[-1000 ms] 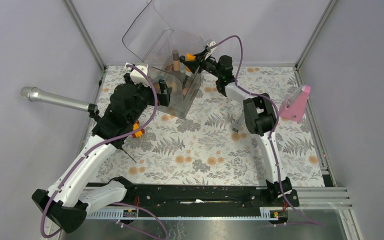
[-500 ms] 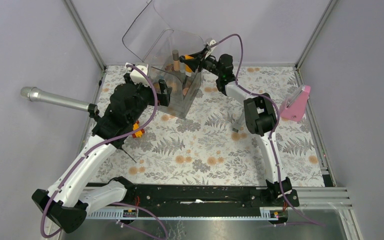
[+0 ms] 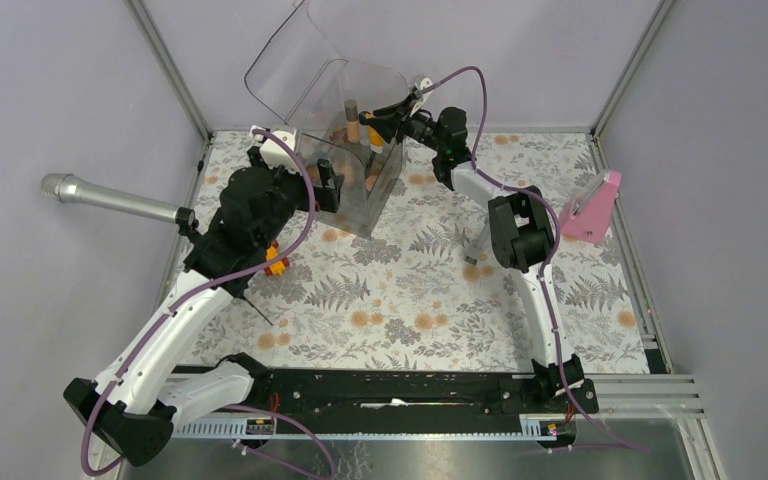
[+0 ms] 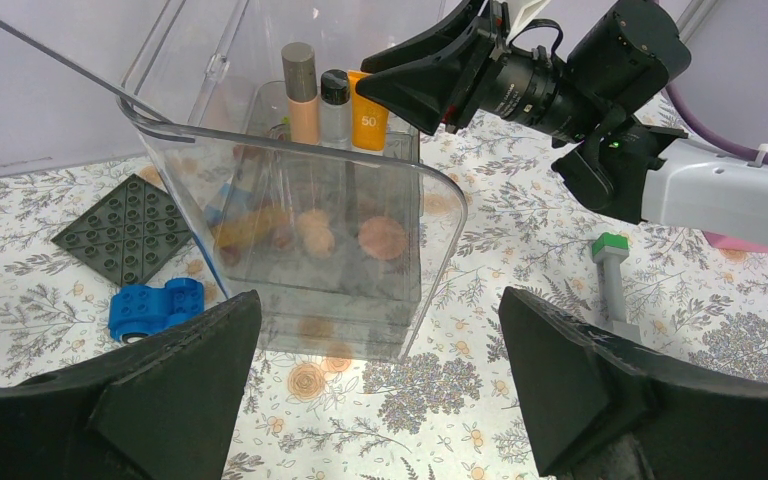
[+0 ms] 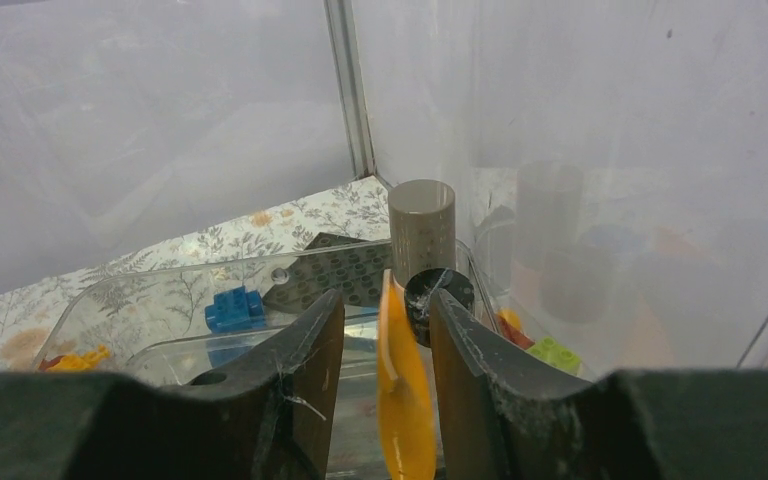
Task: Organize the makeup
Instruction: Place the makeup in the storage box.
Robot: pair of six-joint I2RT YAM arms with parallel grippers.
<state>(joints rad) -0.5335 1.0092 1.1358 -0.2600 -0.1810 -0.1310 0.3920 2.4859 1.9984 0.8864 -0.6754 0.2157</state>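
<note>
Right tool (image 5: 385,310) has slid a bit further over the clear plastic bin (image 4: 310,148). The flat orange tube (image 5: 405,420) sits between its fingers, can't tell if pinched. Left tool (image 4: 375,320) is spread wide, facing the bin.

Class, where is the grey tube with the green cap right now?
In the left wrist view, the grey tube with the green cap sits on the floral mat at the right, outside and apart from the clear plastic organiser.
</note>
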